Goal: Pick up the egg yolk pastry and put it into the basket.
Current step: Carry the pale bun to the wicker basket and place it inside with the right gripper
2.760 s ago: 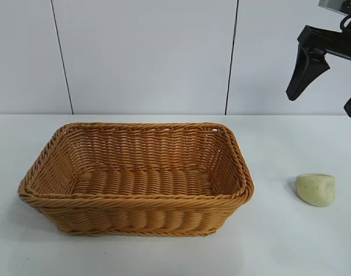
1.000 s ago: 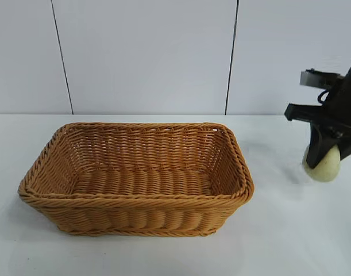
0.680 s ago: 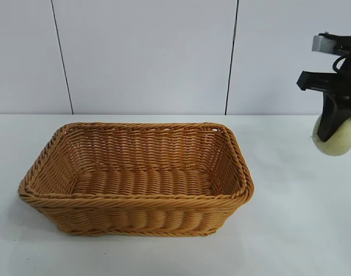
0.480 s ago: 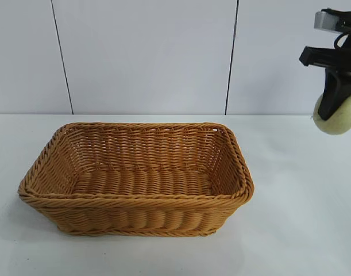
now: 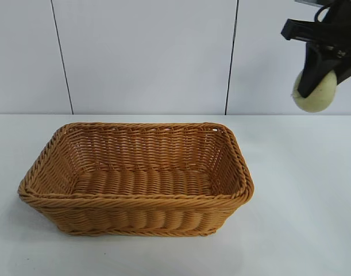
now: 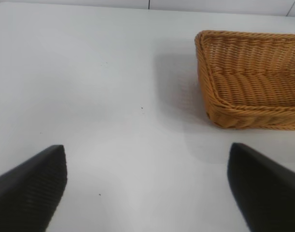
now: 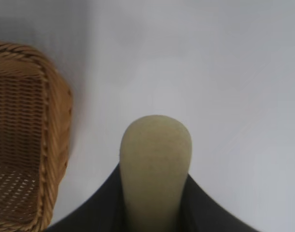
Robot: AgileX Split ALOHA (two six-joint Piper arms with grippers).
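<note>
A: The right pincer (image 5: 316,86) is gripping the egg yolk pastry (image 5: 315,92) high above the tabletop (image 5: 301,218), right of the basket (image 5: 135,178).

B: It's pinching only the top; the pastry risks slipping out short of the rim.

A: The left pincer (image 6: 147,188) is sitting wide, idle.

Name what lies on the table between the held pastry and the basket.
Nothing: in the exterior view, only bare white table separates the basket from the egg yolk pastry held up in the right gripper.
</note>
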